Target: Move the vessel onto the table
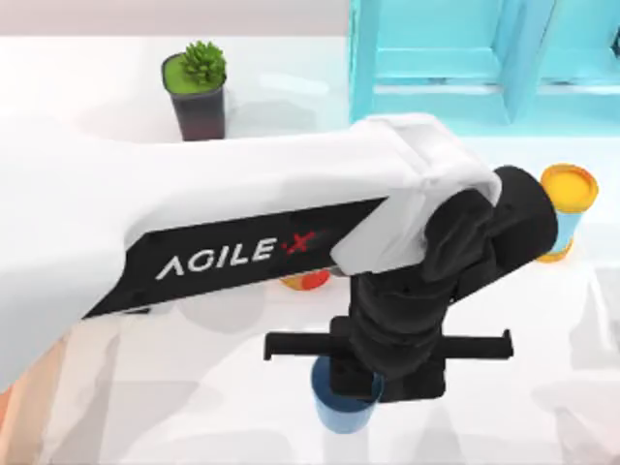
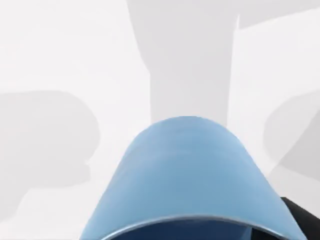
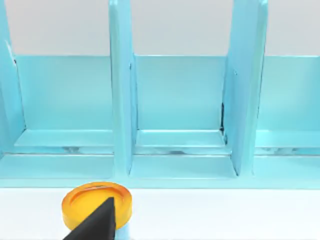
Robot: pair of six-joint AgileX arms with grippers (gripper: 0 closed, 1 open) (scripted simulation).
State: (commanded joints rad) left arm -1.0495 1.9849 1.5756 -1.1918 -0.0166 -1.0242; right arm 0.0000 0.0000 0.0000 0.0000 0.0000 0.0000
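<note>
The vessel (image 1: 341, 410) is a small plain blue cup low in the middle of the top view, partly hidden under my left gripper (image 1: 386, 373). My left arm reaches across the white table (image 1: 542, 387) from the left, and its gripper stands right over the vessel, shut on it. Up close, the vessel (image 2: 187, 175) shows its blue side and rim above the white table (image 2: 50, 50). I cannot tell whether the vessel's base touches the table. A black part of my right gripper (image 3: 97, 222) pokes in near a yellow-topped cylinder (image 3: 97, 202).
A turquoise shelf frame (image 1: 465, 58) stands at the back right. The pale-blue cylinder with yellow ends (image 1: 567, 208) stands at the right. A potted plant (image 1: 199, 92) sits at the back left. An orange-red can (image 1: 305, 281) peeks out under my left arm.
</note>
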